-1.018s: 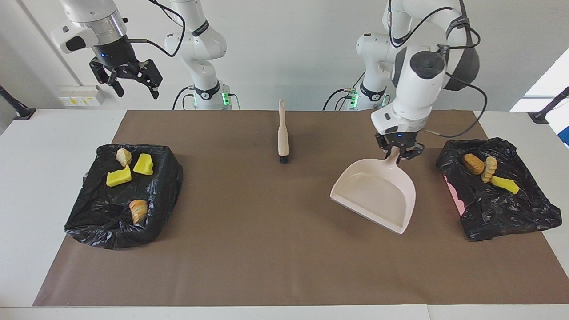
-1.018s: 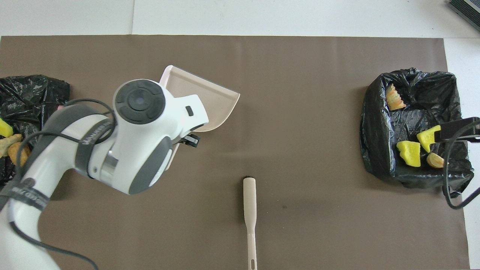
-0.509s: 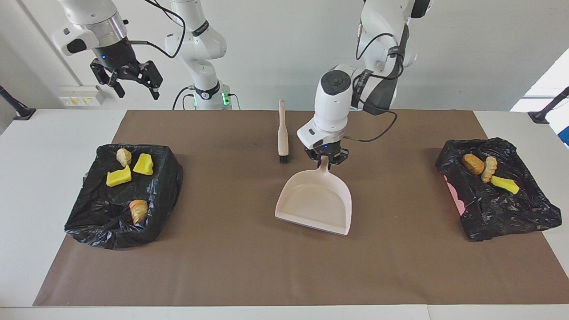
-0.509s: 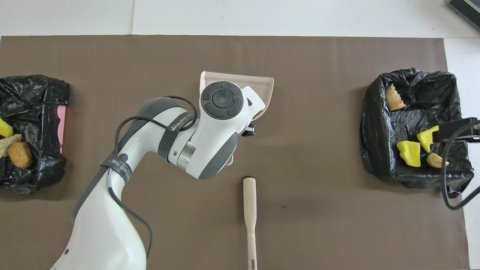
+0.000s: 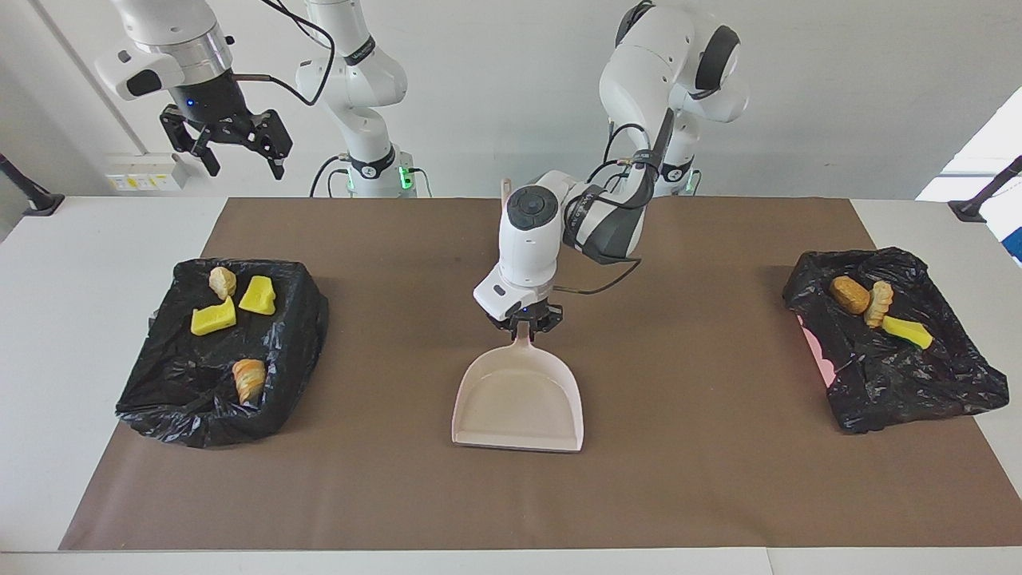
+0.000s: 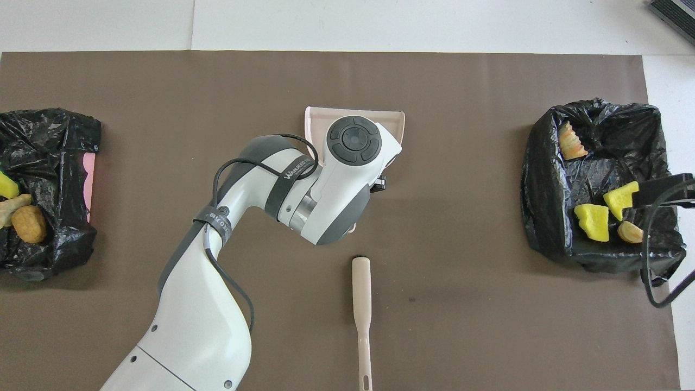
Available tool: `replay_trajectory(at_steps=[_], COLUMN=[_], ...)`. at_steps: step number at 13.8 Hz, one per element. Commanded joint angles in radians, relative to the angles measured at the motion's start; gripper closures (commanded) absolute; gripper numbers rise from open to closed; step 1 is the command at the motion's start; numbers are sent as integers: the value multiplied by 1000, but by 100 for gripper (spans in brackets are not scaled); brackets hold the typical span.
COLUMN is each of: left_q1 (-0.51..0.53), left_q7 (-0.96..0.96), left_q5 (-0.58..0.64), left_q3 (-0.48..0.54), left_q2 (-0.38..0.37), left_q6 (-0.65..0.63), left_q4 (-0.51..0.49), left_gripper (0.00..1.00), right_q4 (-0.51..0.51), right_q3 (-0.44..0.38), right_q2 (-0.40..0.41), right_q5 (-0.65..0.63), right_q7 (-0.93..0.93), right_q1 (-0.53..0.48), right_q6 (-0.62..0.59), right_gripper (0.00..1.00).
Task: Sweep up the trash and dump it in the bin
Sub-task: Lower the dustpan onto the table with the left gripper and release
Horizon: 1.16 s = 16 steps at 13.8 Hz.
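Gripping the dustpan [image 5: 519, 399] by its handle, the left gripper [image 5: 523, 326] is placed mid-bench. The trash [image 5: 223, 313] is seen in both bins already. The right gripper [image 5: 235, 148] waits open, raised. Next, the dustpan probably must be released.

My white table [image 5: 72, 263] carries a brown mat [image 5: 718, 479]; a pale wall [image 5: 495, 80] rises past it, daylight at one side.

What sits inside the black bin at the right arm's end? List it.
In the bin: two yellow sponge pieces and two beige lumps. Anything under the bag's folds is hidden.
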Motion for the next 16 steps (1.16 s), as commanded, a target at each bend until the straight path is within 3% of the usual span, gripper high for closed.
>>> replay_trajectory(at_steps=[1, 2, 3, 5, 6, 7, 8, 13, 16], left_q1=[-20, -20, -20, -19, -20, -20, -14, 75, 202], left_q7=[-11, -11, -11, -11, -11, -11, -9, 158, 274], left_q5=[-20, -22, -20, -15, -9, -8, -8, -9, -9], left_q3=[21, 21, 21, 21, 24, 25, 30, 33, 33], left_q2=[5, 5, 3, 2, -3, -7, -26, -337, -521], left_q6=[-11, -9, -9, -9, -20, -23, -30, -38, -96], left_q4=[28, 26, 26, 26, 26, 25, 13, -257, -368], left_gripper=[76, 53, 37, 27, 8, 0, 0, 0, 0], right_q4=[-3, -3, -3, -2, -3, -5, -3, -3, -3], right_q3=[4, 4, 4, 3, 3, 3, 3, 3, 3], right_q2=[-5, -5, -5, -3, -5, -6, -6, -6, -6], right_q5=[-1, 0, 0, 26, 29, 29, 29, 29, 29], right_q7=[-19, -18, -19, -18, -19, -19, -21, -19, -19], right_q1=[-2, -2, -2, -4, -4, -4, -4, -4, -4], right_q6=[-7, -7, -6, 5, -4, -7, -6, -6, -6], right_gripper=[0, 0, 0, 0, 0, 0, 0, 0, 0])
